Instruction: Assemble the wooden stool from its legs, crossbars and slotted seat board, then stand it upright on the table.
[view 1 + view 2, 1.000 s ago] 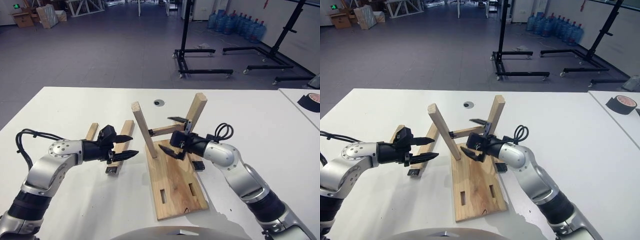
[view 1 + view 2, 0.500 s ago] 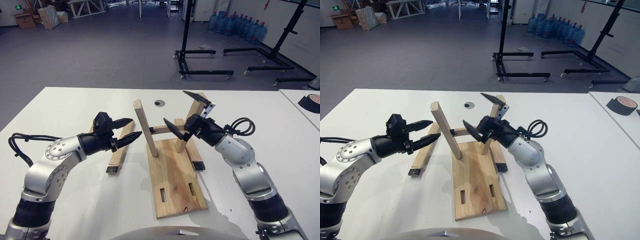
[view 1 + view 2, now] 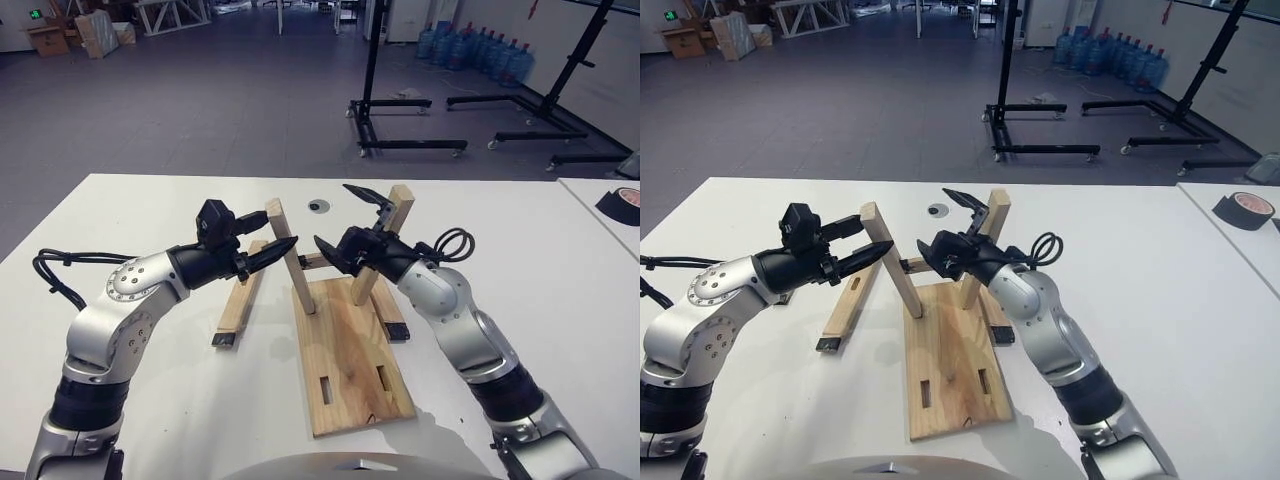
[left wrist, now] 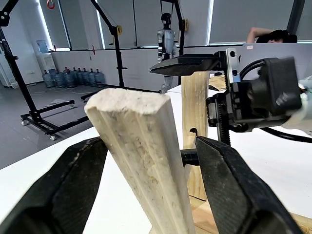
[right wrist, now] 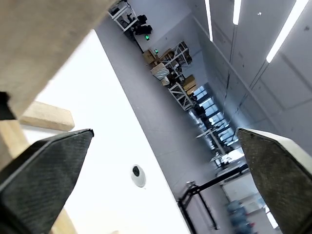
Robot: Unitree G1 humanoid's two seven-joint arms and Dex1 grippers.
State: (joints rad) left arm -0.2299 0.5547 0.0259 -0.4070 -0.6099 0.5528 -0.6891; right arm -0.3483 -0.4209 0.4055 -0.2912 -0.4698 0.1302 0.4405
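Observation:
The slotted seat board (image 3: 352, 365) lies flat on the white table. Two legs stand tilted on its far end: the left leg (image 3: 289, 258) and the right leg (image 3: 401, 202). A crossbar (image 3: 312, 261) joins them. My left gripper (image 3: 872, 236) is open and straddles the top of the left leg (image 4: 139, 146), one finger on each side. Between the two leg tops, just above the crossbar, my right gripper (image 3: 333, 214) is open wide and holds nothing. A second leg pair (image 3: 238, 298) lies flat to the left of the board.
A loose wooden piece with a dark end (image 3: 392, 320) lies against the board's right edge. A roll of black tape (image 3: 620, 203) sits at the far right, and a cable hole (image 3: 318, 206) at the table's back. Black wheeled stands are on the floor beyond.
My left gripper rose from beside the flat leg pair and moved right to the standing left leg's top. My right gripper rose higher and shifted left between the legs.

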